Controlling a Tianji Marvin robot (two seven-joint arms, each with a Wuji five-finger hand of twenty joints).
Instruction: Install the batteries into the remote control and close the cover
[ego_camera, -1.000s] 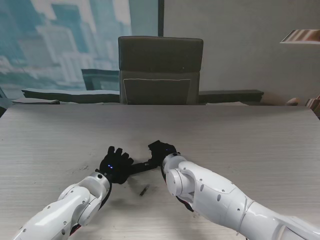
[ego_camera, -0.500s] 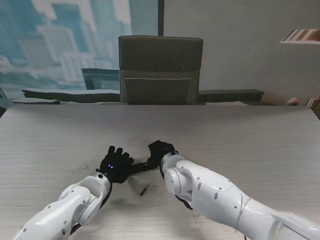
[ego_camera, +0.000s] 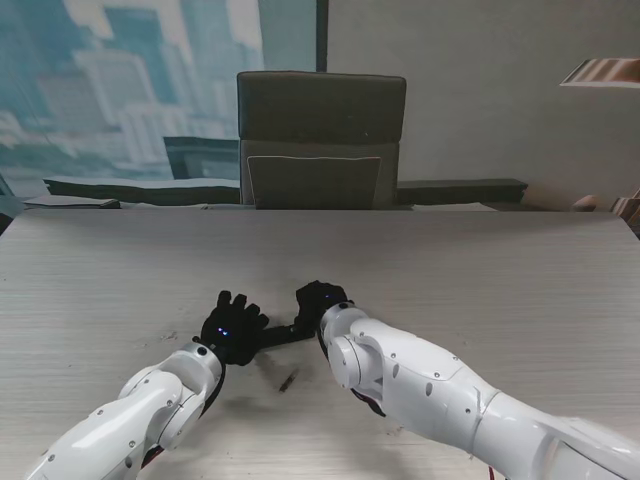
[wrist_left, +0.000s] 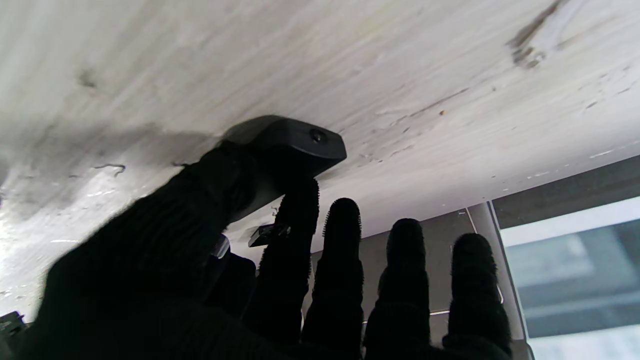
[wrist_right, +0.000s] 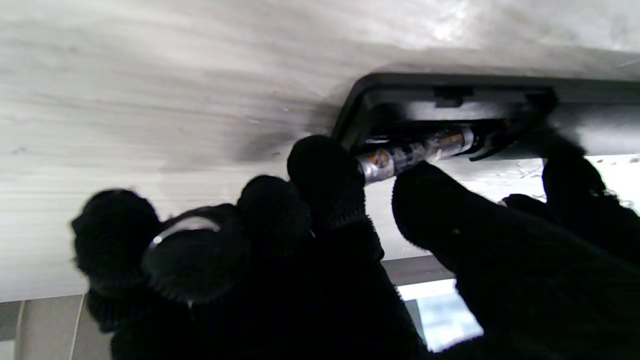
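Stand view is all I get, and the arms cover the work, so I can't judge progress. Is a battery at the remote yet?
Observer: Yes. In the right wrist view the right robot hand pinches a battery at the remote's open compartment.
Operator: Is it seated?
Observer: Not yet. One end sticks out past the compartment edge, between thumb and fingertip.
Operator: And the left robot hand?
Observer: The left wrist view shows the left robot hand gripping the remote's other end with thumb and forefinger; its other fingers are straight and touch nothing.
Operator: Any cover on it?
Observer: None over the compartment. A small dark piece lies on the table nearer to me; I cannot tell what it is.
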